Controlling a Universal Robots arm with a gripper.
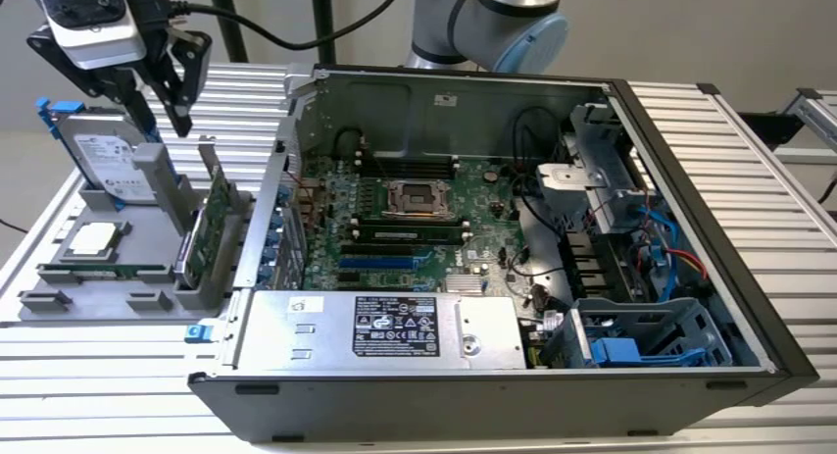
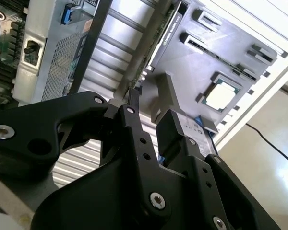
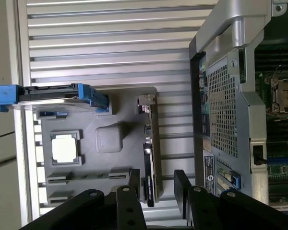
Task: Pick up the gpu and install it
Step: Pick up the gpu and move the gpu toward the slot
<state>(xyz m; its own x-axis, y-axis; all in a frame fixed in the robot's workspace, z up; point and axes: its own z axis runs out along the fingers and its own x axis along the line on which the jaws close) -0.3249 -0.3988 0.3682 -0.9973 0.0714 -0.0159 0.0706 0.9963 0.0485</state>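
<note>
1. The gpu (image 1: 216, 214) stands on edge in the grey tray (image 1: 78, 302), beside the case (image 1: 458, 395).
2. The jaws hang released above it; best to descend centred, straddling the card squarely.

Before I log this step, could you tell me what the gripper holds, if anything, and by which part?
Nothing is held: the black two-finger gripper is open above the thin green expansion card standing on edge in the grey tray.

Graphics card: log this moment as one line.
pincer: open, above graphics card | graphics card: upright in grey tray, not gripped | install: not done
</note>
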